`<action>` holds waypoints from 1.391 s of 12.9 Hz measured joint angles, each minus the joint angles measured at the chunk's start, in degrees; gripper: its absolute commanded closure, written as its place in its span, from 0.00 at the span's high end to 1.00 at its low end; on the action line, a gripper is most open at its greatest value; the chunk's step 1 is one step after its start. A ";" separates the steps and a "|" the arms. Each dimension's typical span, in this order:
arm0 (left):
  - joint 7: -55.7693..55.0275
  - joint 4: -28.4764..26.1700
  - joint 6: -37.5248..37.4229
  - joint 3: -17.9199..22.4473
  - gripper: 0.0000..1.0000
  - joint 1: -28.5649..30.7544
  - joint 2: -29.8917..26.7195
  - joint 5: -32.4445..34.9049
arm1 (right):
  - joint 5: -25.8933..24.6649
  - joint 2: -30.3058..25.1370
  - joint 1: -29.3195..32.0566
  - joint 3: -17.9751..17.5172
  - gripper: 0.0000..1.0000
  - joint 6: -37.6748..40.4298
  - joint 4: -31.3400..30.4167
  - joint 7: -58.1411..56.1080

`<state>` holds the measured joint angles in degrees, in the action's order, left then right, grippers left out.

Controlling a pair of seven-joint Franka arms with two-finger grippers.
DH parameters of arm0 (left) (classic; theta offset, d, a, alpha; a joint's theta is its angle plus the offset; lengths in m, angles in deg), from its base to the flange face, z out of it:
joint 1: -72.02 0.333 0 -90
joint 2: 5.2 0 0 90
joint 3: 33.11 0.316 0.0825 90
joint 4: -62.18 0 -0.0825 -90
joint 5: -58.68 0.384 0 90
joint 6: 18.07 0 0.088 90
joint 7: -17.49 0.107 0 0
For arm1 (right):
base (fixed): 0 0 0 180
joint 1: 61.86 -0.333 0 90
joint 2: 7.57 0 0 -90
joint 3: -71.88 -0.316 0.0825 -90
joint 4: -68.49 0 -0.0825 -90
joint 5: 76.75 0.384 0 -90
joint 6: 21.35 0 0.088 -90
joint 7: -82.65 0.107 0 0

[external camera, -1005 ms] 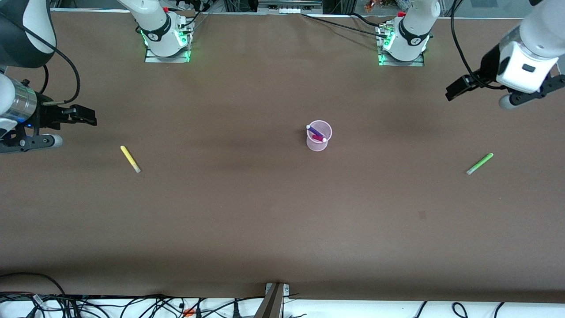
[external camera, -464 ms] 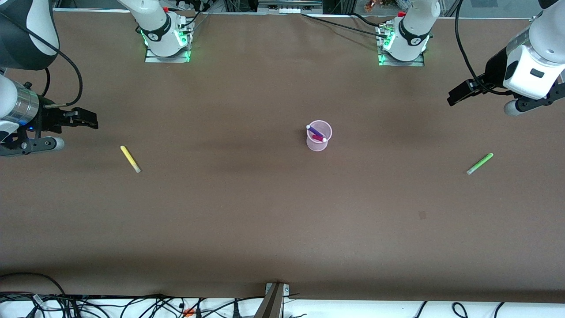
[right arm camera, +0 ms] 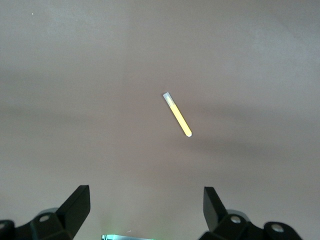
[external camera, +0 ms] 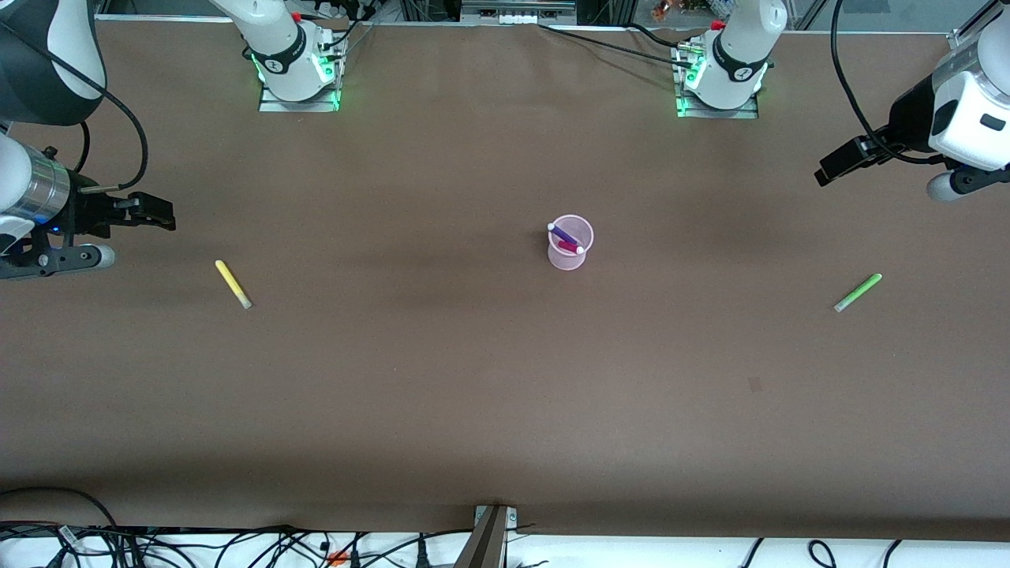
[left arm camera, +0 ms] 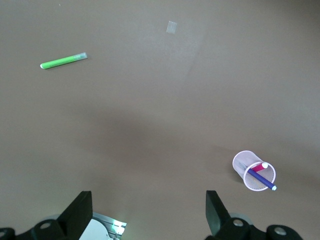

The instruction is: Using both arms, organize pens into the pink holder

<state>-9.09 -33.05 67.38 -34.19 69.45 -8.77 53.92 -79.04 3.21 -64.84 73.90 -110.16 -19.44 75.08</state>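
Note:
The pink holder (external camera: 570, 244) stands upright mid-table with the purple pen (external camera: 562, 232) and the magenta pen (external camera: 570, 247) leaning inside it. It also shows in the left wrist view (left arm camera: 254, 171). The yellow pen (external camera: 233, 284) lies flat toward the right arm's end and shows in the right wrist view (right arm camera: 177, 115). The green pen (external camera: 858, 292) lies flat toward the left arm's end and shows in the left wrist view (left arm camera: 63, 61). My right gripper (external camera: 158, 213) (right arm camera: 145, 207) is open and empty, raised over the table beside the yellow pen. My left gripper (external camera: 828, 172) (left arm camera: 148, 215) is open and empty, raised over its end of the table.
The two arm bases (external camera: 296, 75) (external camera: 722, 79), lit green, stand at the table edge farthest from the front camera. A small square mark (external camera: 755, 384) is on the brown table nearer the front camera than the green pen. Cables (external camera: 237, 544) hang below the near edge.
My left arm has swung outward toward its end of the table, carrying its open gripper with it. My right arm has barely moved. The pens and holder stay put.

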 measured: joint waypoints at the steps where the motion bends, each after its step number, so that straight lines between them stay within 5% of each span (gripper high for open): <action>1: 0.00 -0.10 -0.01 2.36 1.00 -2.47 0.00 0.00 | 0.00 0.00 0.00 0.00 1.00 0.00 0.00 0.00; 5: 0.26 -0.23 0.27 4.11 1.00 -4.57 0.00 0.00 | 0.00 0.00 0.02 0.03 1.00 0.00 0.00 0.00; 10: 15.17 -0.25 3.61 4.75 1.00 -4.64 0.00 1.26 | 0.00 0.00 0.02 0.04 1.00 0.01 0.00 0.00; 18: 16.74 -0.25 3.87 4.49 1.00 -5.01 0.00 2.48 | 0.00 0.00 0.03 0.05 1.00 0.04 0.00 0.00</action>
